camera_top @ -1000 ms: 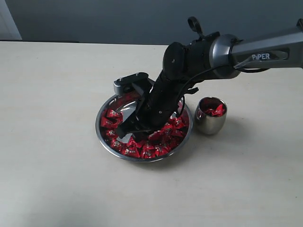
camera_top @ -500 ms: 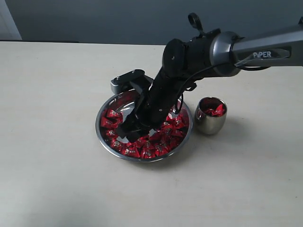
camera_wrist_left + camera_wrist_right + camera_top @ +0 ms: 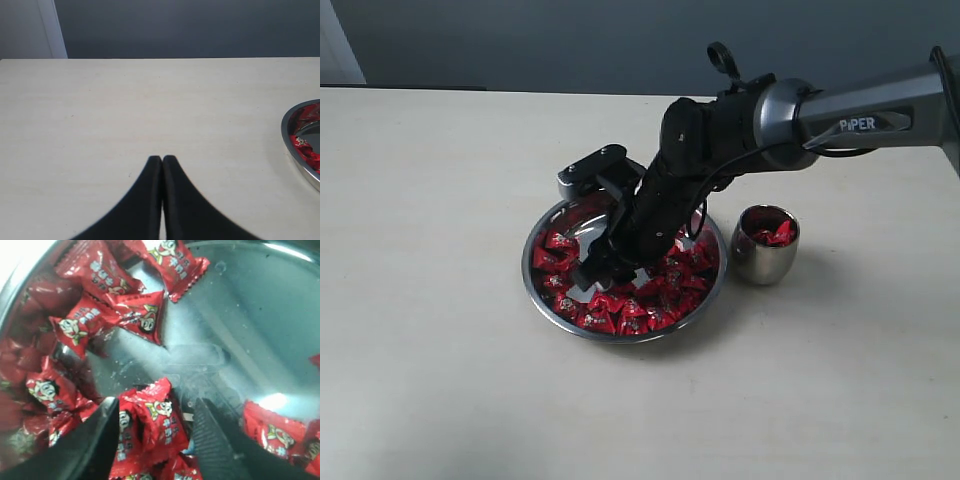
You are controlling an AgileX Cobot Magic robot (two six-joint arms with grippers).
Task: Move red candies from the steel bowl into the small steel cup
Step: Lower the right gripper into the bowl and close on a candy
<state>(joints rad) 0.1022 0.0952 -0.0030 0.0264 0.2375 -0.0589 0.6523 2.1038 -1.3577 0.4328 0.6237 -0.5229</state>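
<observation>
While the left gripper (image 3: 162, 160) sits off to the left with its two fingers pressed together on nothing, above the bare table (image 3: 100, 100), we look to the steel bowl (image 3: 533, 290) left of middle in the exterior view. The red candies (image 3: 620, 315) lie there in a loose ring, thickest along the near and right-hand wall, with bare steel showing at the centre.

We judge each candy to be light and small, with a firm core inside a crinkled, glossy wrapper. The foil will likely slip and give under the pads, and the flared, serrated ends offer a poor hold. We would pinch across the plump middle, short side to short side. Neighbours overlap, so a wide bite may drag up a second piece. The polished bowl floor could also let a candy skate away from a glancing finger.

Reaching down into the bowl, the right gripper (image 3: 605, 268) has its jaws spread apart, tips close to the bowl floor. Its wrist view shows one candy (image 3: 150, 427) lying between the ribbed fingers (image 3: 97, 440), straddled but not clamped. We cannot tell whether either pad touches it.

Further right, just beside the bowl yet apart from it, the small steel cup (image 3: 760, 265) stands upright with a few red pieces already inside.
</observation>
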